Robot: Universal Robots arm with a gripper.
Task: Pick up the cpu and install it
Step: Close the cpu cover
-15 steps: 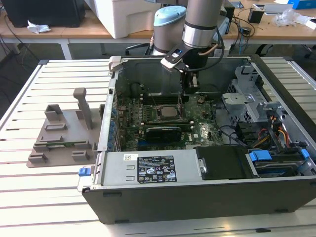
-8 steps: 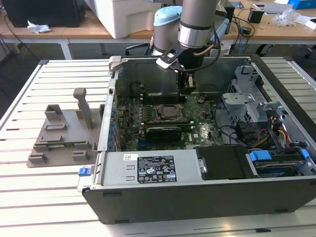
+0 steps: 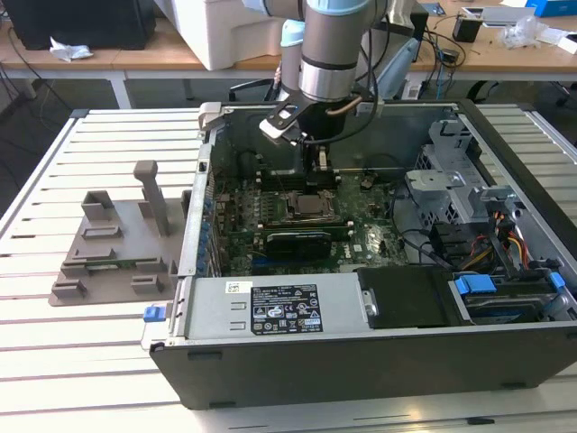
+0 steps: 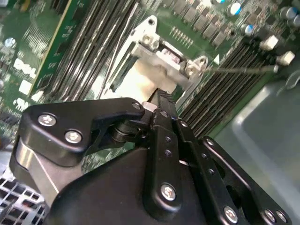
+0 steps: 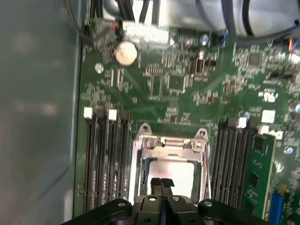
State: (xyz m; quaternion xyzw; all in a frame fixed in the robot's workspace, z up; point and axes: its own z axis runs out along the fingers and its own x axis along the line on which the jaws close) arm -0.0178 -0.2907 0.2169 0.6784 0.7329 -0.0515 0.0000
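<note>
The cpu (image 5: 183, 172) lies flat in the motherboard socket, its silvery top showing inside the metal socket frame (image 5: 139, 159). In the second wrist view the cpu (image 4: 140, 77) is a pale patch under the frame's hinge. My gripper (image 5: 161, 183) hangs just over the chip's far edge, with its black fingertips pressed together and nothing visible between them. In the exterior view the gripper (image 3: 321, 164) points straight down inside the open computer case, a little above the socket (image 3: 307, 207).
Black memory slots (image 5: 105, 159) flank the socket on both sides. A memory module stands in its slot in front of the socket, then the power supply (image 3: 279, 307). Cables and a drive cage (image 3: 451, 180) crowd the exterior view's right. A grey plastic holder (image 3: 117, 244) sits outside the case.
</note>
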